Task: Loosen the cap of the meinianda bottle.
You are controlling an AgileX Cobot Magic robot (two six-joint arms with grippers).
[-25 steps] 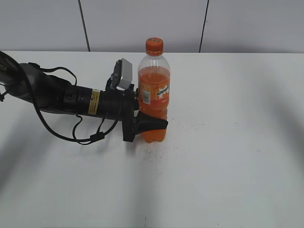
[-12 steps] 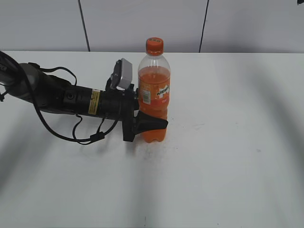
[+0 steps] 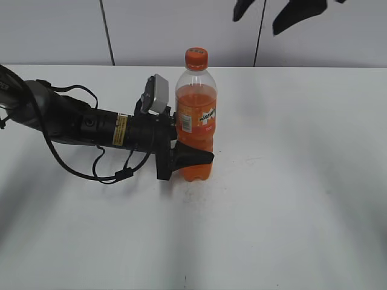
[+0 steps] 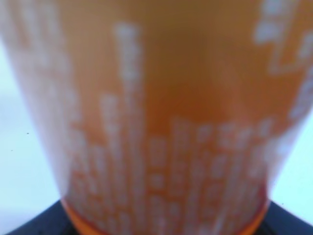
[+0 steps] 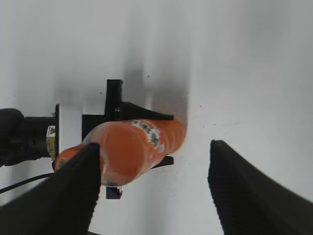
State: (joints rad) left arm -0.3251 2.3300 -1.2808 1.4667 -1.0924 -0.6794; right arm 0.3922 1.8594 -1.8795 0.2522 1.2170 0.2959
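The cap (image 3: 196, 58) is small, stiff and ribbed, so it should give good purchase on its sides; the right place to take it is across those ribs, squarely from above. It sits on top of the bottle (image 3: 195, 124), which stands upright on the table (image 3: 290, 199), near the middle. The bottle is more than half full, so fairly heavy for its size, with smooth thin walls that would likely dent under a hard squeeze and slip if held loosely.

The left gripper (image 3: 190, 158) reaches in from the left and is clamped around the bottle's lower body, its fingers on either side just below the label; the left wrist view shows only blurred orange label filling the frame.

The right gripper (image 3: 280, 13) hangs at the top of the exterior view, above and to the right of the cap, well apart from it. Its fingers (image 5: 247, 196) stand wide apart and hold nothing. It probably sits above the bottle, though how high is hard to judge.
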